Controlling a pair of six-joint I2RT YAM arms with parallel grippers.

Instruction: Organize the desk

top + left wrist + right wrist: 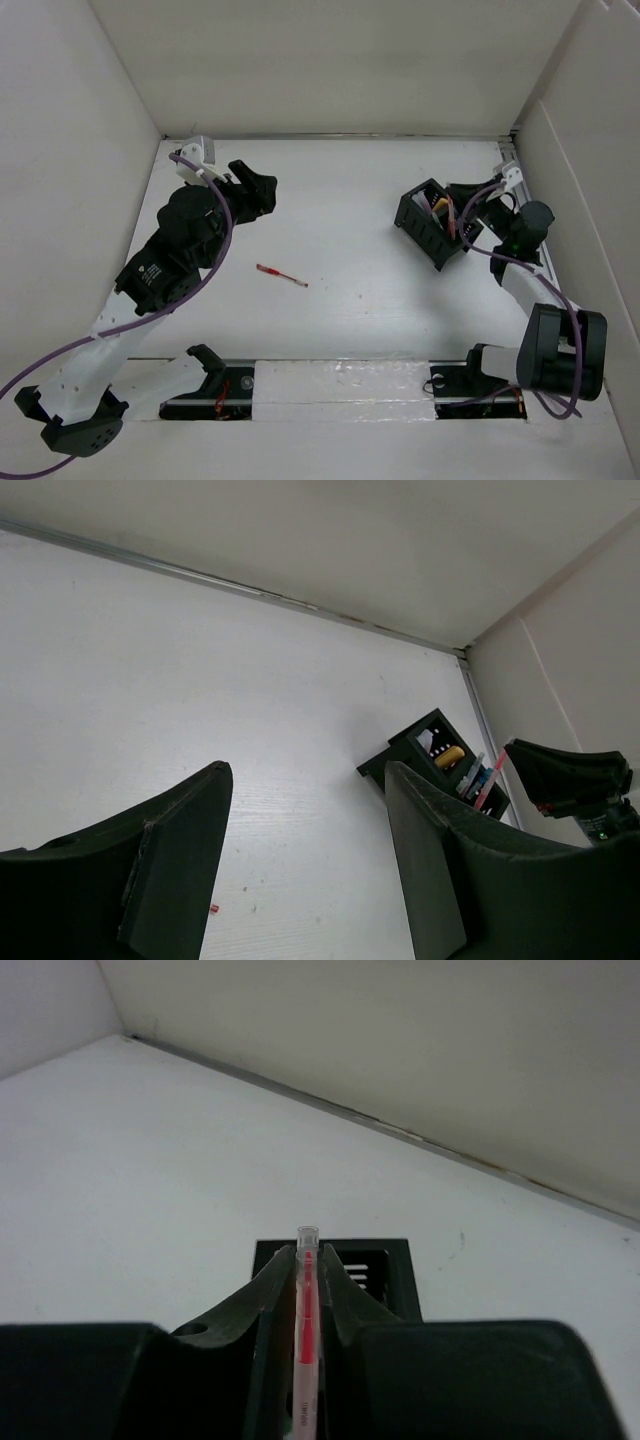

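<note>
White desk point(360, 215), walled on three sides, fills the top view. Left gripper point(255, 190) sits upper left of that view above the surface, jaws apart, nothing between them; its wrist view shows only bare desk between the fingers point(185, 850). Right gripper point(308, 1260) is upper right in the top view, clamped on a pink pen point(307, 1325) standing upright, directly over the black pen holder point(428, 228). Holder has a yellow item point(449, 756) and other sticks inside. A red pen point(281, 274) lies flat left of centre, well apart from both grippers.
</note>
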